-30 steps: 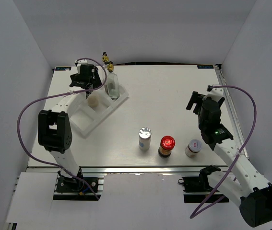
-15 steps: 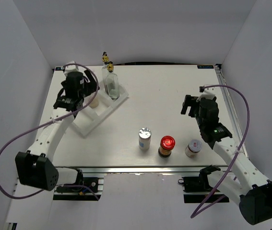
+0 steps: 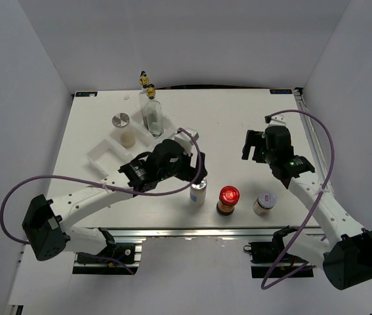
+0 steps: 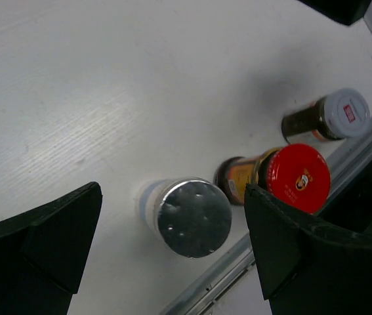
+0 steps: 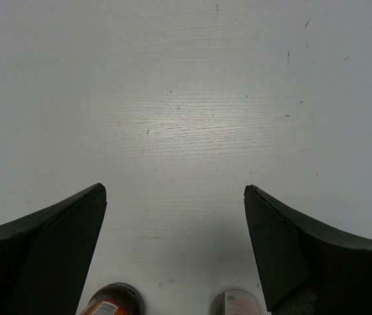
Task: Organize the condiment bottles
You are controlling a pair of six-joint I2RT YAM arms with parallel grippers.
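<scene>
Left gripper (image 4: 172,195) hangs wide open, empty, silver-lidded shaker (image 4: 193,217) just below between its fingers; right gripper (image 5: 174,191) gapes empty above bare table (image 5: 192,98).

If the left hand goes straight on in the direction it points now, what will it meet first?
Probably the silver-lidded shaker: in the wrist view it stands between the fingers of the open left hand, slightly off centre. How far below is unclear.
</scene>
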